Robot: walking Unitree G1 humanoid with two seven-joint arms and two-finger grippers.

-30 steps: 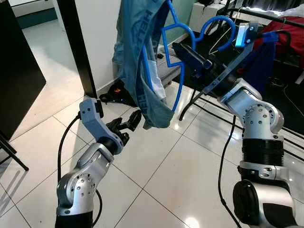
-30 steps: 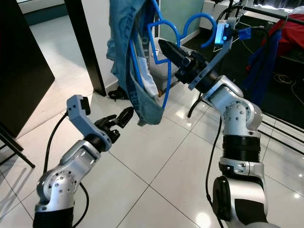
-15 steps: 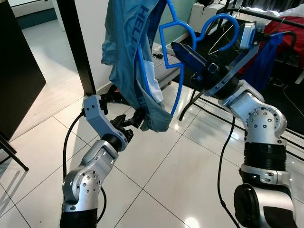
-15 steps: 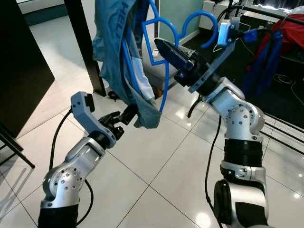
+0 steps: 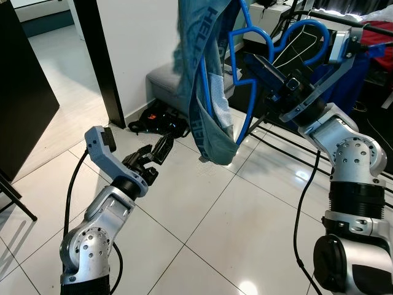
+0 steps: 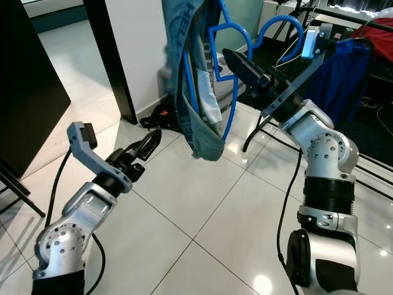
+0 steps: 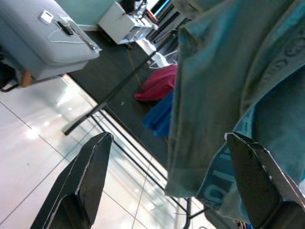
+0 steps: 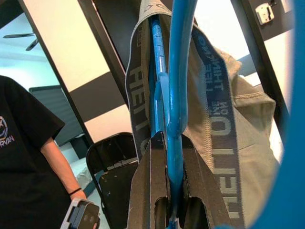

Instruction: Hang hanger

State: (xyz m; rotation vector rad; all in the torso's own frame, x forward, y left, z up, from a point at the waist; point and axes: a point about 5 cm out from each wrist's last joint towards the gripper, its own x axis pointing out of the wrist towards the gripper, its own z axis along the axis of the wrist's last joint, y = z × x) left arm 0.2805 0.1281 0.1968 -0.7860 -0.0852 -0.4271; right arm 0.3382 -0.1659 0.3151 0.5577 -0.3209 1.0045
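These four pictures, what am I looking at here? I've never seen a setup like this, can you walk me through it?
It is a humanoid robot with two silver arms. The two wide pictures come from cameras on its head, looking down at a tiled floor. The other two come from cameras on its wrists, looking along each gripper's black fingers. The right gripper is shut on a blue hanger with a teal garment draped over it. The left gripper is open and empty, to the left of the garment's lower end. Behind stand a dark drying rack with blue and red clothes. In the right wrist view, a person stands nearby holding a device.
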